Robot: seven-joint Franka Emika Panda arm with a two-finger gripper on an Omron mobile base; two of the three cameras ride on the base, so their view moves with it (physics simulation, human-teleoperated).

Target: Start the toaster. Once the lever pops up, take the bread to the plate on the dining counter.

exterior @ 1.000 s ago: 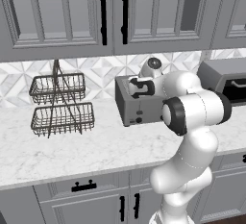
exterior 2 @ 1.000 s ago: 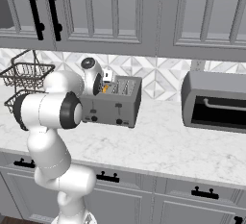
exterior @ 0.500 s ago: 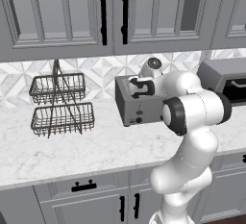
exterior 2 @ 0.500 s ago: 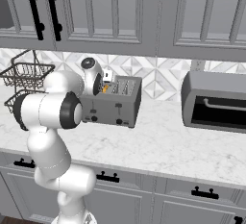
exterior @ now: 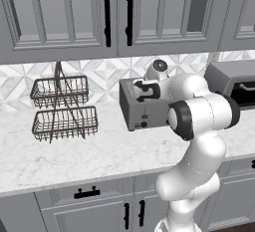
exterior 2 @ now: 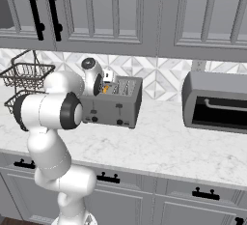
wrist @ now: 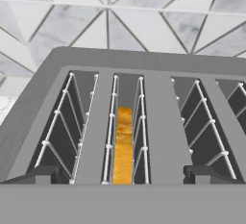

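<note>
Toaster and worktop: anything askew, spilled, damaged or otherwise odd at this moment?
Nothing stands out. The toaster stands square on the marble worktop, the bread sits upright in one slot, and the open gripper hangs above the slots. The wire basket and oven stand upright; no spills.

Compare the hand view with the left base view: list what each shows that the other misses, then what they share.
Hand view: the bread edge-on in the second slot from the left, and the gripper open, its tips straddling that slot. Left base view: a two-tier wire basket, the grey oven, drawers below the worktop. Shared: the toaster and tiled backsplash.
</note>
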